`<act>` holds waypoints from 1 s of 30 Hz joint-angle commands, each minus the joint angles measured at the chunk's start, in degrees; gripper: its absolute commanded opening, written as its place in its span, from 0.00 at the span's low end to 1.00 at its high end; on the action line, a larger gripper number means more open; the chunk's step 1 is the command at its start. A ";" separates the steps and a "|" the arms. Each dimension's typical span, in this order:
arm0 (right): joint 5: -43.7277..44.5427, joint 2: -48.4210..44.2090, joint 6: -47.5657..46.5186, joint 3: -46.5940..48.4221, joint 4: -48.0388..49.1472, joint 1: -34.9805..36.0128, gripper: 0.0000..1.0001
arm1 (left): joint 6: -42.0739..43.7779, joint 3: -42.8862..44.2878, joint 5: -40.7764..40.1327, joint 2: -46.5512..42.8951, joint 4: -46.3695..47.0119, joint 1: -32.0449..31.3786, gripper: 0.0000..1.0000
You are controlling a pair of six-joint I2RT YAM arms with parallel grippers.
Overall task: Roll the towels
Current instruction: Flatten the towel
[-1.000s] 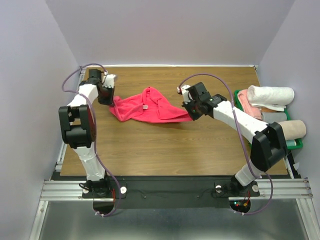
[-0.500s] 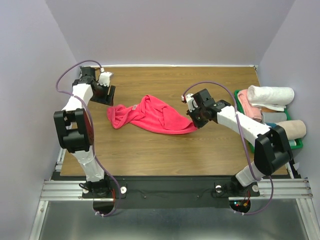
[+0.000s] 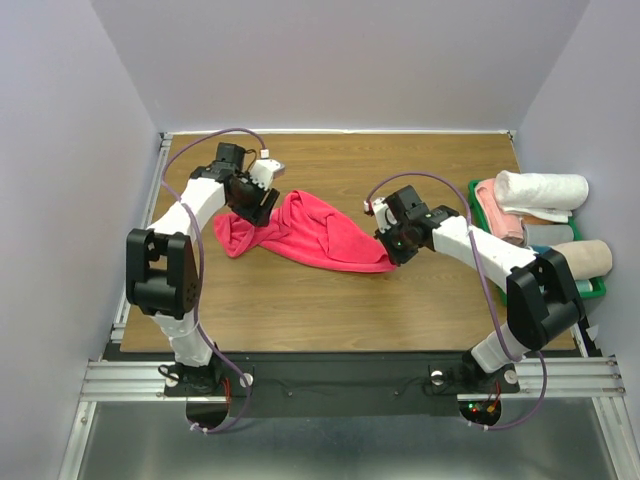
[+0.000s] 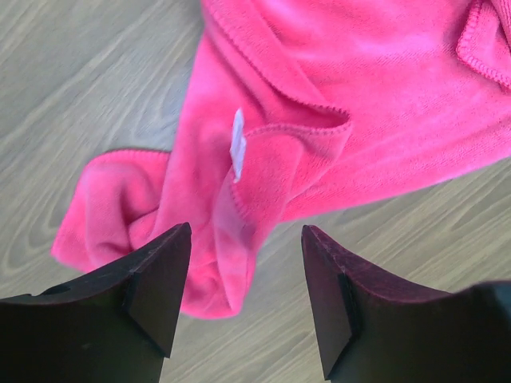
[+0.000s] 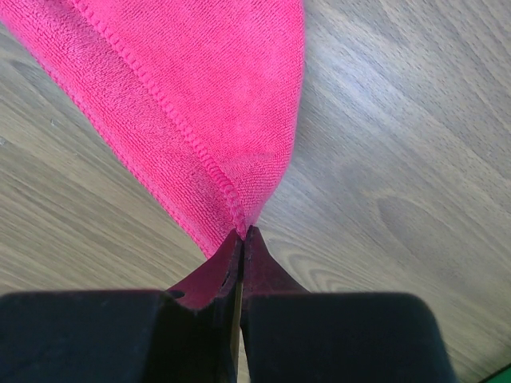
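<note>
The right arm's jaws are pressed together, pinching the hemmed corner of the pinkish-red towel [image 5: 200, 104] just above the wooden surface [image 3: 330, 300]. To the right of those jaws, at the surface's edge, stands a green bin [image 3: 472, 200]. It holds a beige roll [image 3: 590, 258] nearest, a grey cloth [image 3: 545, 235] behind it, then a pink folded cloth [image 3: 497, 205] and a white roll [image 3: 545, 190]. The towel lies crumpled, stretching leftward and farther off to the left arm's jaws. These are spread, empty, above its bunched end, with the white tag [image 4: 237, 146] just beyond them.
</note>
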 commanded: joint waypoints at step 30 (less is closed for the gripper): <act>3.15 -6.42 -2.09 -5.38 -0.56 -4.12 0.01 | -7.48 45.31 -14.73 28.05 6.45 6.66 0.00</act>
